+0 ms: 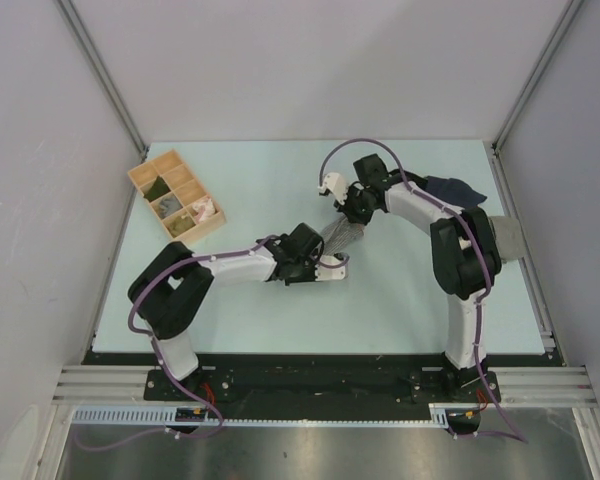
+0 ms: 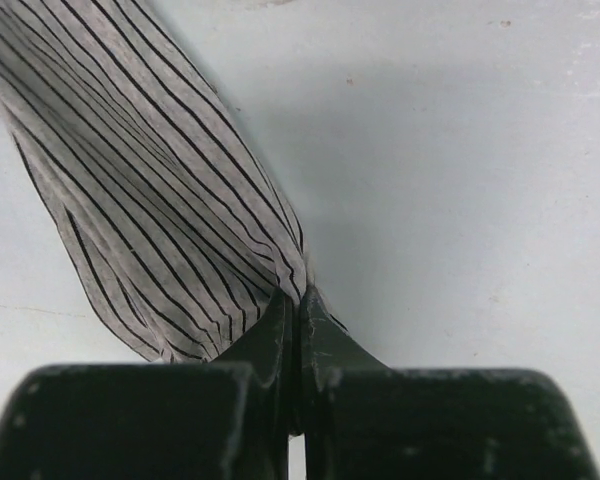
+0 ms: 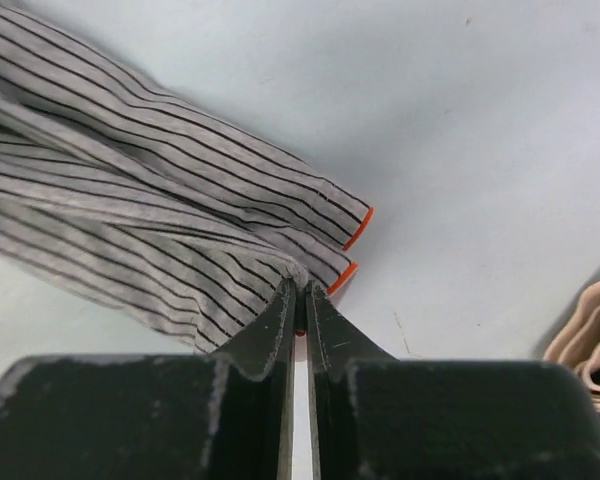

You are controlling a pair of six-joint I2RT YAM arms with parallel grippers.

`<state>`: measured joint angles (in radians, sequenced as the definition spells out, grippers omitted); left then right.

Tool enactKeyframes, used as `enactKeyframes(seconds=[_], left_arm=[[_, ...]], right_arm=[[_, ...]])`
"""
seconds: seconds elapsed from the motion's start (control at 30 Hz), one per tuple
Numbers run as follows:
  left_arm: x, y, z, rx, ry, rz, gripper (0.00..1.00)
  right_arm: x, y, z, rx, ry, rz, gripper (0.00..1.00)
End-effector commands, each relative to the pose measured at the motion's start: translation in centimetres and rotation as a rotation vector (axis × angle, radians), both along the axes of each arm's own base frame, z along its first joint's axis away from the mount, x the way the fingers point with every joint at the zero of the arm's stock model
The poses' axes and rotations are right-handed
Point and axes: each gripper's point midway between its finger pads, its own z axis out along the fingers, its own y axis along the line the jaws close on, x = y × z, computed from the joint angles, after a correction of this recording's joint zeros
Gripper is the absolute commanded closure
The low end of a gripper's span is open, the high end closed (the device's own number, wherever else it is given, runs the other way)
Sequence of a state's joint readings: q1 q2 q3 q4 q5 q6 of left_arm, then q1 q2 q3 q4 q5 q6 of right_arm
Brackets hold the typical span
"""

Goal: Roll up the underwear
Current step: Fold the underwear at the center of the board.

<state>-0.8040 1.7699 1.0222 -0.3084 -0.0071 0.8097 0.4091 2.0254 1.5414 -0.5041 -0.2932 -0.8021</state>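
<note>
The underwear (image 1: pixel 342 236), grey with fine dark stripes and an orange hem, is stretched between the two grippers near the middle of the table. My left gripper (image 1: pixel 332 262) is shut on its near end; in the left wrist view the striped cloth (image 2: pixel 150 180) runs up and left from the pinched jaws of this gripper (image 2: pixel 300 297). My right gripper (image 1: pixel 353 215) is shut on the far end. In the right wrist view, bunched cloth (image 3: pixel 130 220) and a bit of orange hem sit between the jaws of that gripper (image 3: pixel 302 290).
A wooden compartment box (image 1: pixel 177 195) with small items stands at the back left. A navy garment (image 1: pixel 456 187) lies at the back right. A beige-grey garment (image 1: pixel 506 238) lies beside the right arm, and the edge (image 3: pixel 590 345) of another garment shows in the right wrist view.
</note>
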Motion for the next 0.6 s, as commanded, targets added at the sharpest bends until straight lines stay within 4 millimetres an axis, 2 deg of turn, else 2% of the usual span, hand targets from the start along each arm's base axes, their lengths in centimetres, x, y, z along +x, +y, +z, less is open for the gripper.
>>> enactKeyframes(seconds=[0.0,0.03,0.1,0.17,0.23,0.27,0.37,0.4,0.47,0.5,0.57], left_arm=[[-1.3,0.5,0.0,0.000,0.035,-0.053,0.98],[-1.3,0.5,0.1,-0.003,0.034,-0.051,0.98],[-1.1,0.4,0.4,-0.009,0.026,-0.031,0.91],[-0.8,0.4,0.8,-0.020,0.017,-0.012,0.78],[-0.3,0.3,1.6,-0.049,0.006,0.032,0.71],[0.0,0.2,2.0,-0.069,-0.003,0.053,0.62],[1.0,0.2,4.4,-0.165,-0.025,0.167,0.49],[1.6,0.2,6.1,-0.214,-0.047,0.198,0.46],[2.1,-0.1,8.0,-0.302,-0.041,0.274,0.33],[2.7,0.0,9.1,-0.342,-0.044,0.307,0.31],[2.6,-0.5,11.1,-0.445,-0.004,0.361,0.28]], right_arm=[[1.7,-0.1,-1.0,-0.031,-0.007,-0.084,0.91],[1.9,-0.1,-1.1,-0.032,-0.006,-0.091,0.91],[1.7,-0.2,-1.8,-0.046,0.016,-0.093,0.87],[1.7,-0.3,-2.8,-0.057,0.046,-0.096,0.84],[1.2,-0.4,-3.4,-0.060,0.077,-0.098,0.80],[1.0,-0.3,-3.7,-0.058,0.088,-0.094,0.77],[0.4,-0.7,-4.4,-0.070,0.128,-0.092,0.69],[0.0,-1.0,-4.7,-0.079,0.145,-0.092,0.68],[-0.5,-1.3,-5.1,-0.087,0.170,-0.088,0.65],[-0.7,-1.4,-5.3,-0.090,0.179,-0.089,0.64],[-1.1,-1.4,-5.5,-0.088,0.203,-0.086,0.63]])
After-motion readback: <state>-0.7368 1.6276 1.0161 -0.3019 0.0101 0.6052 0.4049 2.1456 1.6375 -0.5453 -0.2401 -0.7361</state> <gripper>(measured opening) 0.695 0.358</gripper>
